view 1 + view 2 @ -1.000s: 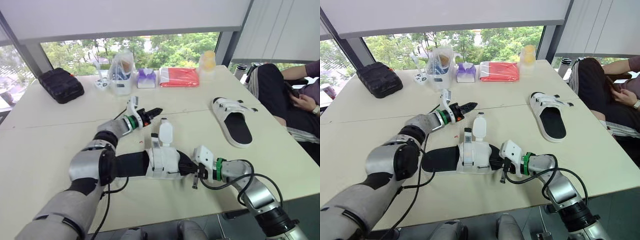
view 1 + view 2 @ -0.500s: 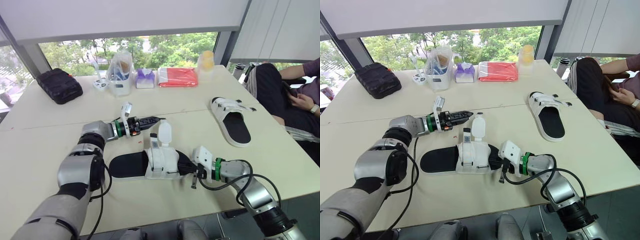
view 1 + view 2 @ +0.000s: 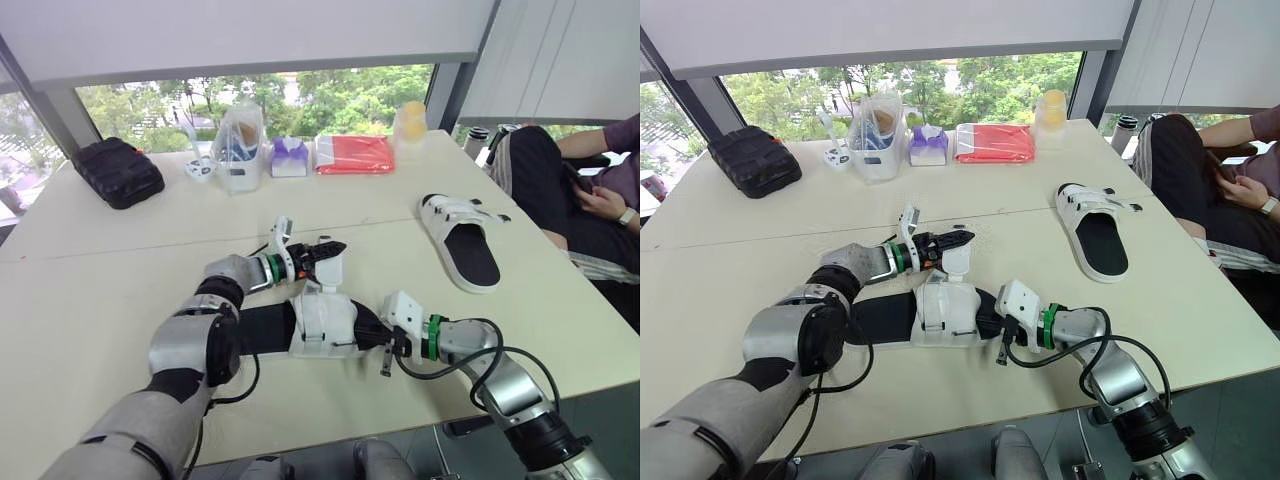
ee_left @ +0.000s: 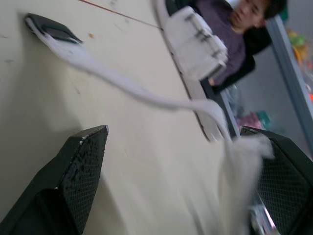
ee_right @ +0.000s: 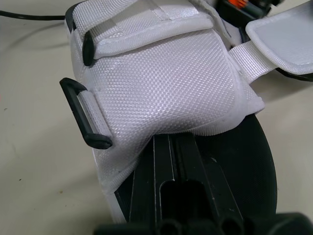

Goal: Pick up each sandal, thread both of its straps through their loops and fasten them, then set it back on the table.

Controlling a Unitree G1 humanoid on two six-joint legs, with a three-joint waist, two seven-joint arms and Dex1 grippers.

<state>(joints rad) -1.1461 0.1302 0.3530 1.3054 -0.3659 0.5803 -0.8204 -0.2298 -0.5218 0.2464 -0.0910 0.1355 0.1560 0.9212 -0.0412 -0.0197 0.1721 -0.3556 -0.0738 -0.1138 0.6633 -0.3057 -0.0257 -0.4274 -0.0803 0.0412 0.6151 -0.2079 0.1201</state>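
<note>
Bag [image 3: 240,135] with blue, orange contents

Daylight comes in through the window [image 3: 330,85] across the top of the head views, where the greenery outside is bright and slightly washed out. The pale table [image 3: 90,290] is evenly lit with a soft sheen and no hard glare. Shadows are faint and short, a thin dark rim beneath the near sandal [image 3: 322,320]. Straight lines bow near the frame edges, most of all the window frame at upper left. In the left wrist view the strap [image 4: 239,166] smears at lower right, and the upper right background is out of focus. The right wrist view is bright on the white weave and darker along the bottom
</note>
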